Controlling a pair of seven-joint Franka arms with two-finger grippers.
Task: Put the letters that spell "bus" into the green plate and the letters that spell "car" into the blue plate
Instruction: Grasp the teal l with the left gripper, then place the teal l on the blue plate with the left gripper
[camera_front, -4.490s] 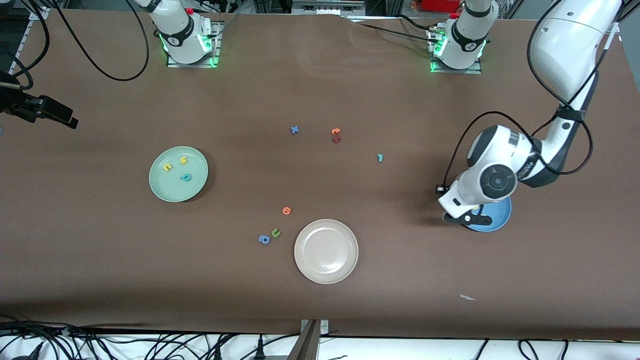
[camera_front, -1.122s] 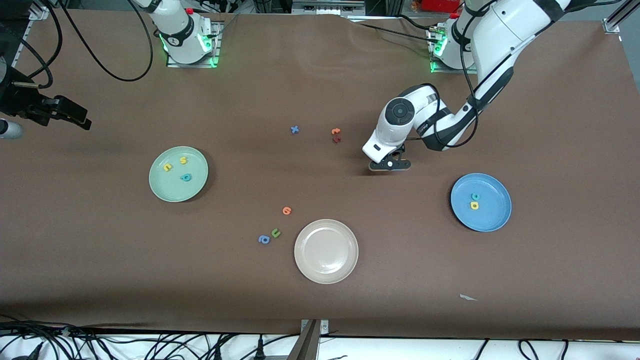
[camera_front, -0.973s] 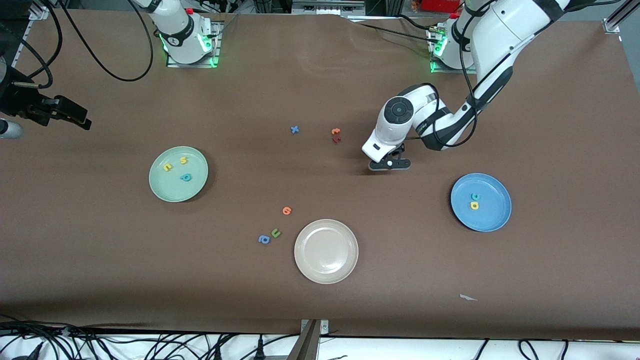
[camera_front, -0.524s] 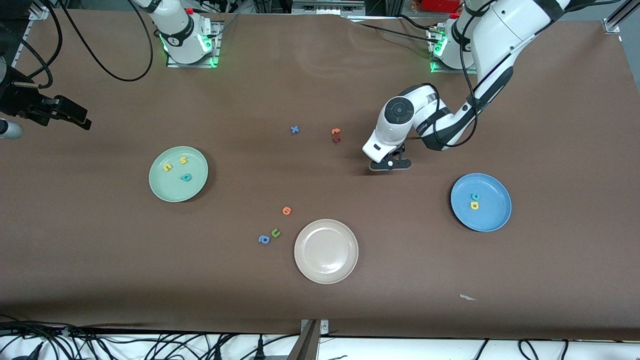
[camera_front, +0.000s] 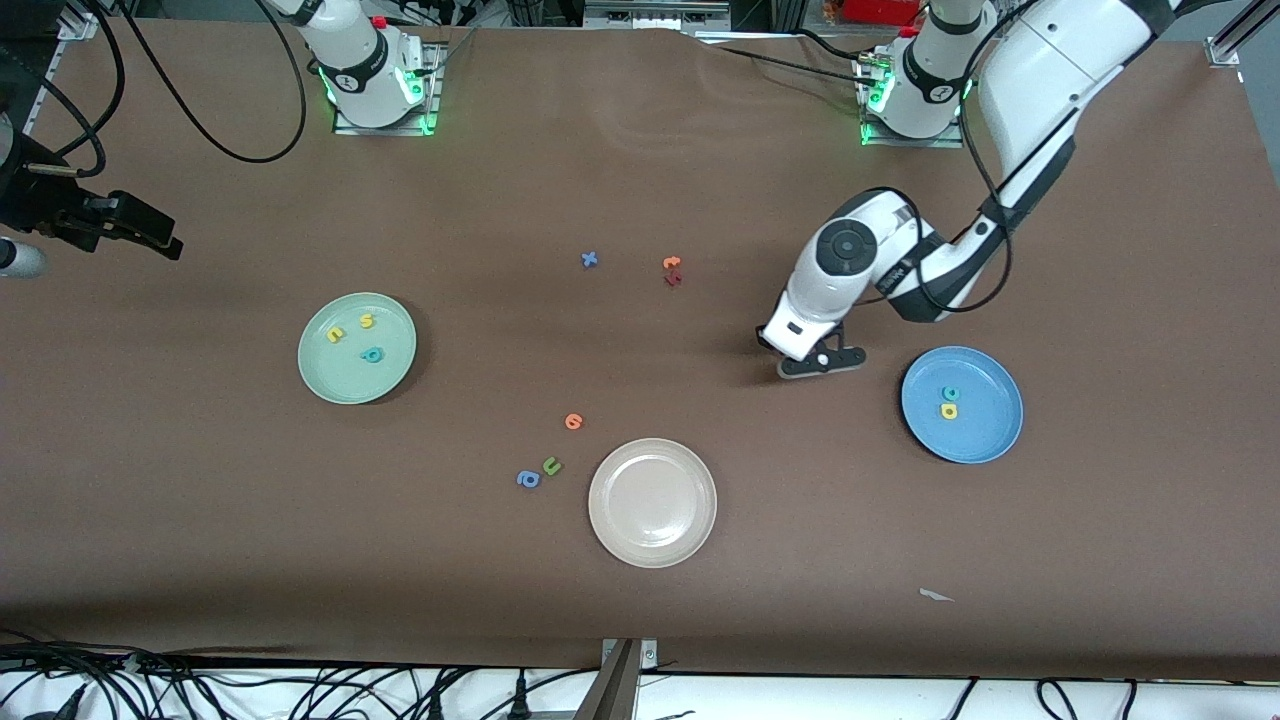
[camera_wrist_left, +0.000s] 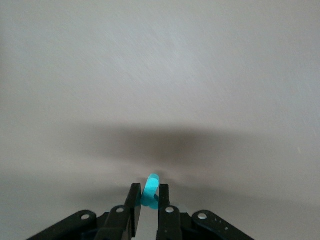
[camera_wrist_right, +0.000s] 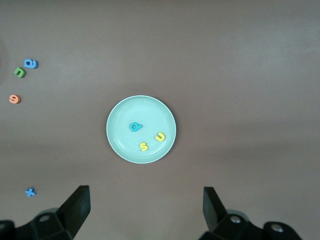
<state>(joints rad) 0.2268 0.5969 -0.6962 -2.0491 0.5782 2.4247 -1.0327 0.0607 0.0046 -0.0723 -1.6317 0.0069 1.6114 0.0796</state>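
My left gripper (camera_front: 820, 365) is shut on the thin teal r (camera_wrist_left: 151, 186), which stands upright between the jaws over bare table beside the blue plate (camera_front: 990, 425). In that plate lie a teal c (camera_front: 950, 394) and a yellow a (camera_front: 949, 410). The green plate (camera_front: 345, 378) holds a yellow u (camera_front: 335, 335), a yellow s (camera_front: 367, 321) and a teal b (camera_front: 372, 354). The right wrist view shows that green plate (camera_wrist_right: 117, 112) too. My right gripper (camera_wrist_right: 145, 195) waits open and empty, high over the right arm's end of the table.
An empty beige plate (camera_front: 652, 503) sits near the front edge. Beside it lie a blue a (camera_front: 528, 479), a green u (camera_front: 551, 465) and an orange letter (camera_front: 573, 421). Mid-table are a blue x (camera_front: 590, 259) and orange and dark red letters (camera_front: 672, 270).
The left gripper went from the blue plate to the teal r, shut on it, and has now lifted it and carried it toward the blue plate. The right arm has moved slightly toward the table's middle.
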